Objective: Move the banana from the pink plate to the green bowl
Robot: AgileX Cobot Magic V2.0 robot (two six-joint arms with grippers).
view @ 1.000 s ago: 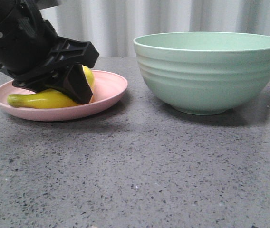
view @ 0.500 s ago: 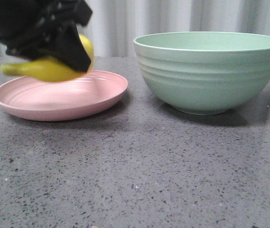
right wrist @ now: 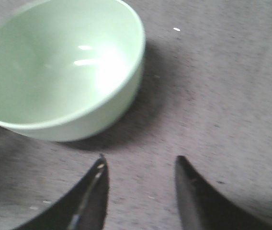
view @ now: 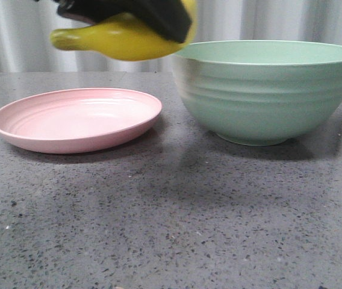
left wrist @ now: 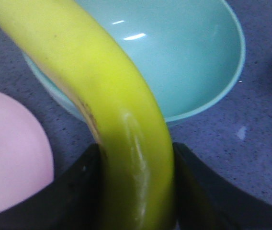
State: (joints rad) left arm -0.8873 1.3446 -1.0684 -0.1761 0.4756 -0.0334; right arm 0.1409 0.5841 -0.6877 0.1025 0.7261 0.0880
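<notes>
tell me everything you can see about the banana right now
The banana is smooth, glossy and curved, bright yellow with a greenish stem end pointing toward the robot's left. It is held in the air, roughly level, clamped between the left gripper's black fingers. It hangs above the gap between the pink plate and the green bowl, by the bowl's near rim, touching neither dish.

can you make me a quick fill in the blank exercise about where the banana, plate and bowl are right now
1. The left gripper is shut on the curved yellow ____.
2. The shallow pale-pink plate now holds ____.
3. The banana hangs in the air beside the rim of the deep sage-green ribbed ____.
4. The right gripper is ____ and holds nothing.

Missing words: banana; nothing; bowl; open
</notes>
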